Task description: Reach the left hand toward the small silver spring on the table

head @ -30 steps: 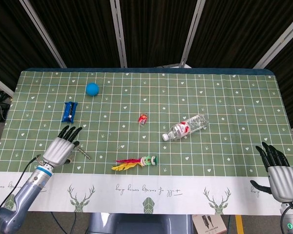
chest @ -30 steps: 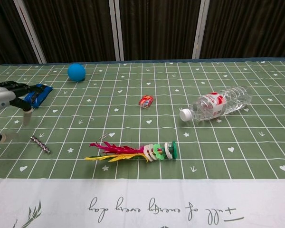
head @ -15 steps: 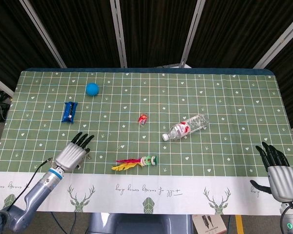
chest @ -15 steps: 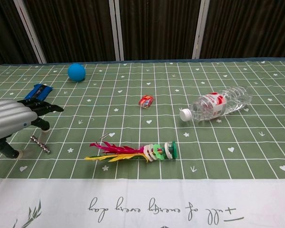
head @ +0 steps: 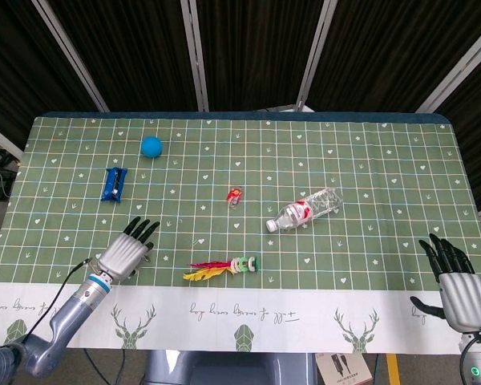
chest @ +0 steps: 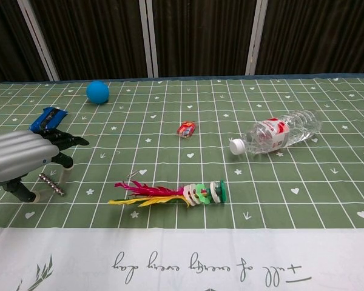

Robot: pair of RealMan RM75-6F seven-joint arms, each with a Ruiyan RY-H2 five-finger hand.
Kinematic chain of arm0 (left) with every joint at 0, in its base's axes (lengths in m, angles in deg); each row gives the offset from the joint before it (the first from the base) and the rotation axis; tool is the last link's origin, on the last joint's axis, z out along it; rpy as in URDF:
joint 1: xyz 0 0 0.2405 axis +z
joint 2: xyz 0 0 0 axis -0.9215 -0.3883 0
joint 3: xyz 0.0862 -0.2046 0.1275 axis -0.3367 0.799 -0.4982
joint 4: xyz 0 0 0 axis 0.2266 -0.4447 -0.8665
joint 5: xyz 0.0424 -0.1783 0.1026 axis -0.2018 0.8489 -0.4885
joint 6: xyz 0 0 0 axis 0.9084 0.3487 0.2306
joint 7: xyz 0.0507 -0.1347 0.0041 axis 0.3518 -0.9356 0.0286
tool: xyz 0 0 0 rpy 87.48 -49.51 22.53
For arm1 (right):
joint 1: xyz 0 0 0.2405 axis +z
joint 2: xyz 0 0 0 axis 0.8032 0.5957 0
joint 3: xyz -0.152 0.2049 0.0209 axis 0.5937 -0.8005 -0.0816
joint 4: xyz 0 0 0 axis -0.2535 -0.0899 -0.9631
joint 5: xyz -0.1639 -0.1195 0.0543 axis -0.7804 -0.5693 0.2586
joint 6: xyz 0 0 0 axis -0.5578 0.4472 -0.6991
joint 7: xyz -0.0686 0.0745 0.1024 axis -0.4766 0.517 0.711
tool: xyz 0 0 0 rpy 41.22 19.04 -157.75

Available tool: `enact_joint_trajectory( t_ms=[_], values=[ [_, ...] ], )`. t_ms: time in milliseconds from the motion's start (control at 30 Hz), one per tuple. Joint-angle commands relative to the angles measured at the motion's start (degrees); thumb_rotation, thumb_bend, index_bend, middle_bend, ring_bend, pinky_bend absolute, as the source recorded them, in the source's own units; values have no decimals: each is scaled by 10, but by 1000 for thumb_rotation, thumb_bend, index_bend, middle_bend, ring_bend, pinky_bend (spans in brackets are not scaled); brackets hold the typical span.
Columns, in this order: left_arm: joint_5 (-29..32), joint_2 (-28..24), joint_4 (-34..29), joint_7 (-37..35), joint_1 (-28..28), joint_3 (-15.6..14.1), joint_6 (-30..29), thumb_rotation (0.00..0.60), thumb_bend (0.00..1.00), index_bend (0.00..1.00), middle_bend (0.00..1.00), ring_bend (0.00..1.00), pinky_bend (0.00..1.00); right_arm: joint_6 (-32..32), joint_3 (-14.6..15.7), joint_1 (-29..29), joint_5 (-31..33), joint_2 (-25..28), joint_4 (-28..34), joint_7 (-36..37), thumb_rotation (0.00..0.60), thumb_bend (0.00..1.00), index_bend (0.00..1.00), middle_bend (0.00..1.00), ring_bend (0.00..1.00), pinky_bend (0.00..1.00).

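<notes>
The left hand's fingers point(chest: 65, 140) are spread and extended, holding nothing, as the left hand point(chest: 21, 159) hovers low over the table point(head: 369, 168) near its front left edge. The spring point(chest: 51, 184), a short silver coil lying flat on the green mat, shows in the chest view just under and in front of the palm, between the thumb side and the fingertips; from the head view the left hand point(head: 124, 254) covers most of it and only a small end can be seen. Whether any finger touches the coil cannot be told from either view. To finish the reach well, the hand appears to need only a small move down and a little toward the near edge, so that thumb and forefinger straddle the coil across its narrow width, not along its length. A slow descent seems wise: the spring is light and slender, and a brush from a fingertip could likely roll or flick it across the smooth mat. Keeping the fingers apart until they bracket the coil should help. Farther out lie a blue packet point(head: 114, 183) behind the hand, a blue ball point(head: 151, 146) toward the far side, a shuttlecock point(head: 221, 267) with red and yellow feathers just to the right, a small red item point(head: 235, 195) and a bottle point(head: 305, 209) on its side near mid-table. The right hand point(head: 454, 282) rests well apart at the near right corner, fingers open and empty.
</notes>
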Motion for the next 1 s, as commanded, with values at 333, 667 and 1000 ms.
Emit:
enact_joint_trajectory(
  t_ms=[333, 667, 1000],
  values=[
    [21, 9, -2, 24, -9, -4, 9, 600, 327, 468, 0, 0, 0, -2, 0, -1, -1, 0, 0, -2, 600, 22, 86, 0, 0, 119],
    [41, 20, 9, 40, -15, -4, 13, 600, 327, 479, 0, 0, 0, -5, 0, -2, 0, -1, 1, -5, 600, 24, 87, 0, 0, 118],
    [55, 31, 18, 52, -22, -6, 17, 600, 336, 523, 0, 0, 0, -4, 0, -3, 1, -2, 2, -8, 600, 24, 87, 0, 0, 119]
  ],
)
